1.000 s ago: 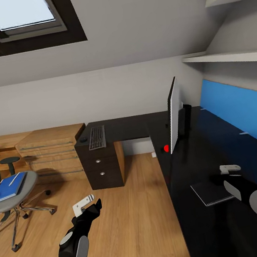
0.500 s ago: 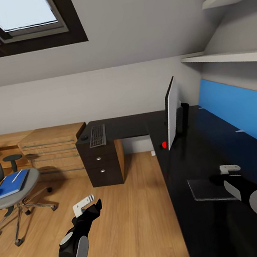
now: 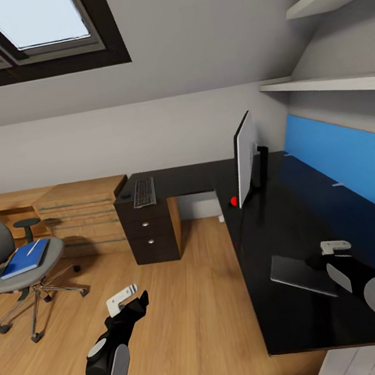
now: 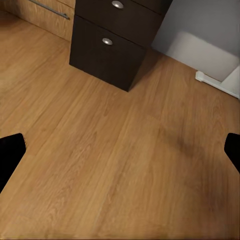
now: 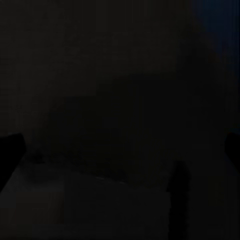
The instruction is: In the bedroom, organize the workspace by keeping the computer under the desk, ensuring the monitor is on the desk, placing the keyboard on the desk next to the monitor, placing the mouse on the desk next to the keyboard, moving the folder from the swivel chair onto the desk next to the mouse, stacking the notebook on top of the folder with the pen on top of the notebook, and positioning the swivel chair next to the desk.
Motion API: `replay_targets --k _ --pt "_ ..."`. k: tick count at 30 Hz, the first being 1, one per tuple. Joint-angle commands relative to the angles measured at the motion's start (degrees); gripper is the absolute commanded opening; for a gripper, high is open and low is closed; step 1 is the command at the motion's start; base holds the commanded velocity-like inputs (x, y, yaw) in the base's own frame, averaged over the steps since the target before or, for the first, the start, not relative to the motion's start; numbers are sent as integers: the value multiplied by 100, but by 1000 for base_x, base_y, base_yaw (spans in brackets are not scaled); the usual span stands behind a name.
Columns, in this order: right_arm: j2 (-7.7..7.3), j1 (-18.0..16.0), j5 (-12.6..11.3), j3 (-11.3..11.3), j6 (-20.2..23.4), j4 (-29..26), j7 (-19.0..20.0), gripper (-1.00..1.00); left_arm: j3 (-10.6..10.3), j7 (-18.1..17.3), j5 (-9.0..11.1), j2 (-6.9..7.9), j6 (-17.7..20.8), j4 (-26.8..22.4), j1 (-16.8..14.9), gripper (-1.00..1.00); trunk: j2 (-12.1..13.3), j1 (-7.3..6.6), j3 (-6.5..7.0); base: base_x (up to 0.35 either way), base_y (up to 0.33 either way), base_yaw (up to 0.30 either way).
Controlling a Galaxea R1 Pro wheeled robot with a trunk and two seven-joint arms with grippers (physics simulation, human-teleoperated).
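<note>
The L-shaped desk [image 3: 308, 314] ran from 6 o'clock up the right side of the head view and turned toward 11 o'clock, ending over a dark drawer unit [image 3: 149, 234]. The monitor [image 3: 245, 159] stood edge-on near the desk's corner at about 1 o'clock, its red dot [image 3: 234, 201] at the lower near corner. The keyboard [image 3: 143, 192] lay on the short wing above the drawers, with the small black mouse [image 3: 125, 195] just beside it on its 9 o'clock side. The dark grey notebook [image 3: 301, 275] lay flat on the desk top at about 4 o'clock, just beside the right gripper [image 3: 334, 246], which hung over the desk; its fingers were apart, their tips still showing at opposite edges though the right wrist view was almost black.

At 9 o'clock the swivel chair [image 3: 17, 267] stood on the wood floor [image 3: 193, 322], well apart from the desk, with the blue folder [image 3: 25, 259] on its seat and the pen [image 3: 34, 248] lying on the folder. Low light-wood cabinets [image 3: 82, 215] lined the wall behind it.

The left gripper [image 3: 122, 298] hung over bare floor at 7 o'clock. In the left wrist view its fingertips [image 4: 10, 155] sat at opposite edges, spread wide with nothing between them, above the planks and the drawer unit [image 4: 112, 45].
</note>
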Motion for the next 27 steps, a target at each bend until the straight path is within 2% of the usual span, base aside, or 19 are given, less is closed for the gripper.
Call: replay_targets --k 1,7,15,24,27 --pt "-5 5 -88 78 35 54 -31 100 4 35 61 -3 23 -9 -4 100 -3 -3 -7 -258 0 0" --pt "-5 5 -90 78 26 54 -31 100 4 35 61 -3 23 -9 -4 100 -3 -3 -7 -171 0 0" --pt "0 5 -104 78 -139 54 -32 100 4 35 54 -3 23 76 -4 100 -3 -3 -7 -22 0 0" --pt "22 5 -113 -7 -695 53 -35 100 4 35 50 -3 15 104 -4 100 358 -200 154 -1 0 0" --pt "34 5 -120 -42 -959 54 -23 100 4 35 50 -3 15 144 -4 100 358 -200 154 0 0 0"
